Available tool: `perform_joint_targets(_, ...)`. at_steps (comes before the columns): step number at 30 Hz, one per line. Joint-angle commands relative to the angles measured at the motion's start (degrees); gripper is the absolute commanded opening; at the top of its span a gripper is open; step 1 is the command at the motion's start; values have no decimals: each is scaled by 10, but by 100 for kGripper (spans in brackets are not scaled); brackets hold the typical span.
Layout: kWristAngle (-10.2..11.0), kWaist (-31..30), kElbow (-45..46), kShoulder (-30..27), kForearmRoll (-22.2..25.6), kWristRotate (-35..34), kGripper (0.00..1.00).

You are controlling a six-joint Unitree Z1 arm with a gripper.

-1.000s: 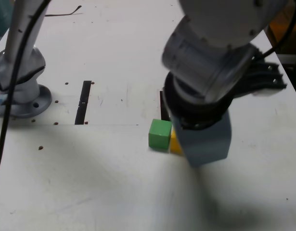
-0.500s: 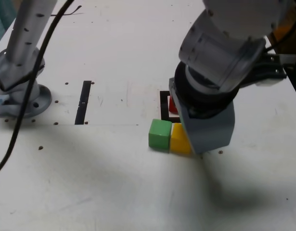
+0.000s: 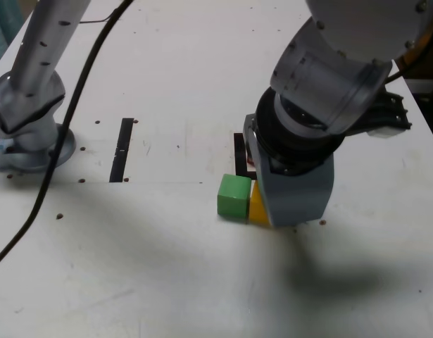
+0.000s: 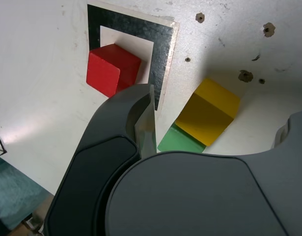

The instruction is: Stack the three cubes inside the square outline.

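In the wrist view the red cube (image 4: 113, 69) sits in the square outline (image 4: 163, 44), partly over its black border. Outside the outline the yellow cube (image 4: 209, 112) and the green cube (image 4: 182, 142) stand side by side, touching. My gripper (image 4: 217, 113) is open and hangs over the yellow cube; one dark finger (image 4: 126, 128) lies between the red and yellow cubes. In the exterior view the green cube (image 3: 234, 196) shows fully. Only an edge of the yellow cube (image 3: 258, 205) and a strip of the outline (image 3: 239, 153) show past my grey wrist housing (image 3: 297, 190). The red cube is hidden there.
A straight black strip (image 3: 122, 149) lies on the white table (image 3: 167, 267) toward the exterior view's left. The arm's grey base (image 3: 29, 141) and a black cable (image 3: 75, 120) stand at the far left. Small screw holes (image 4: 245, 75) dot the table.
The arm has shifted only slightly over the cubes. The red cube glimpsed half a second ago is covered again. The jaws stayed open.
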Motion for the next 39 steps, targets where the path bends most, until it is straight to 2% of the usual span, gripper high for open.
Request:
perform_joint_targets(1,-3,2,1,4,-3,3,96)
perform_joint_targets(5,-13,5,4,6,-13,10,95)
perform_joint_targets(11,-38,9,23,7,-43,18,95)
perform_joint_targets(16,-46,12,34,7,-63,22,95)
perform_joint_targets(28,-51,37,62,3,-105,38,95)
perform_joint_targets(39,-50,47,72,1,-111,43,94)
